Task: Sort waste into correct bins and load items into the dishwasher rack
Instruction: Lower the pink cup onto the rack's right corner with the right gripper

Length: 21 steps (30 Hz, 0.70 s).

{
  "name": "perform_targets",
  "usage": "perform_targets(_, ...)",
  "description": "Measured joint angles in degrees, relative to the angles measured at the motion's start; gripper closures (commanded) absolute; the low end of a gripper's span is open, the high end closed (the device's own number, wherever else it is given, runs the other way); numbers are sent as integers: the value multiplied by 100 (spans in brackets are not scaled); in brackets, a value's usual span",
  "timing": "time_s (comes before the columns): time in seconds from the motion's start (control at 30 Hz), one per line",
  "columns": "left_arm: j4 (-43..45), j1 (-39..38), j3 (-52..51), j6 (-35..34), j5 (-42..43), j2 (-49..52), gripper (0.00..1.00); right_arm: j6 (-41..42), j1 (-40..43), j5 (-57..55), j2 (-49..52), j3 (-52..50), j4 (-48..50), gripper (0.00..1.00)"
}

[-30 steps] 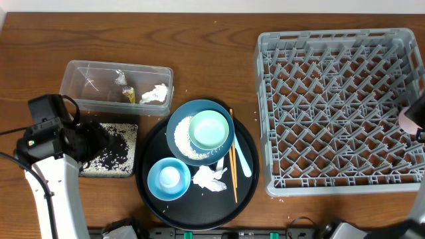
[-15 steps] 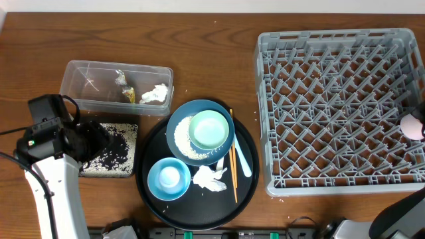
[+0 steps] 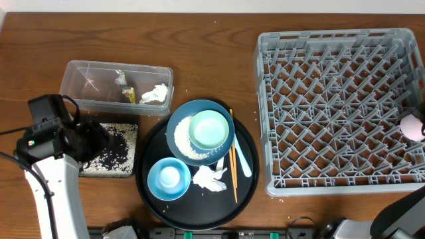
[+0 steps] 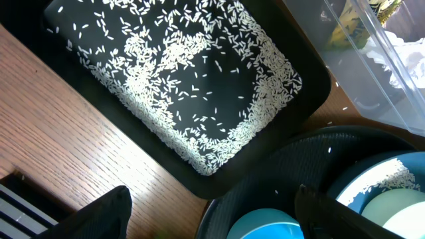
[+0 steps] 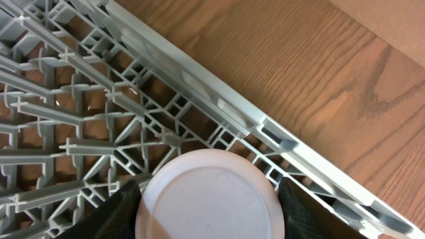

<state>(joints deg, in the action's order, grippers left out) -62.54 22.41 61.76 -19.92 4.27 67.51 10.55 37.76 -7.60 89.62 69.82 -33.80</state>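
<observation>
From above, the pink cup (image 3: 412, 126) sits at the far right edge of the frame, over the right side of the dishwasher rack (image 3: 332, 99). At centre, the round black tray (image 3: 149, 149) carries a dark-blue dish (image 3: 180, 136), bowls and a napkin (image 3: 210, 178).

In the left wrist view, the left gripper (image 4: 212, 199) is spread wide and empty above the rice-strewn flat black tray (image 4: 312, 89) at upper left.

In the right wrist view, the right gripper (image 5: 209, 202) clasps the cup across its width, just inside the rack wall. We judge the cup light, rigid and smooth, so the side walls give the safest hold.
</observation>
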Motion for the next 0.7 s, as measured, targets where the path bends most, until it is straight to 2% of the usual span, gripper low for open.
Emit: perform_targets(0.7, 9, 0, 0, -2, 0, 0, 20, -2, 57, -39, 55, -2, 105, 58)
